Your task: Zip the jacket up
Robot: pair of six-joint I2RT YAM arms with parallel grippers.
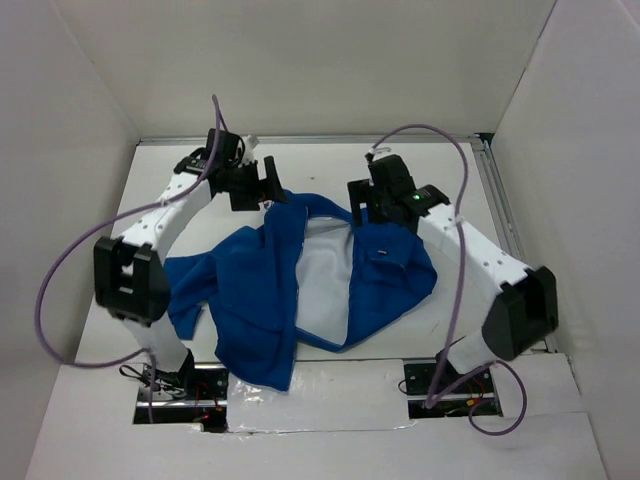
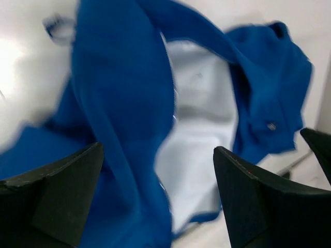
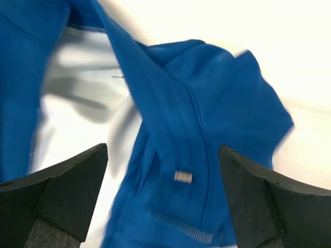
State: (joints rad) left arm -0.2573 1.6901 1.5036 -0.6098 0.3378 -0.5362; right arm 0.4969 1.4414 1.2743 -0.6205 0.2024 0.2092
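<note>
Left hand [image 1: 268,188] and right hand [image 1: 358,206] both spread empty, jacket [image 1: 255,290] open, long axis far-to-near, neck end far.

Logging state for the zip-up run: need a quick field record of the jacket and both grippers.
jacket: rumpled on table, front open
lining: white, exposed between the panels
pocket: on the right-arm-side panel
left gripper: open, at jacket's far edge, holding nothing
right gripper: open, over the pocket panel's far end, holding nothing
task: not zipped
</note>
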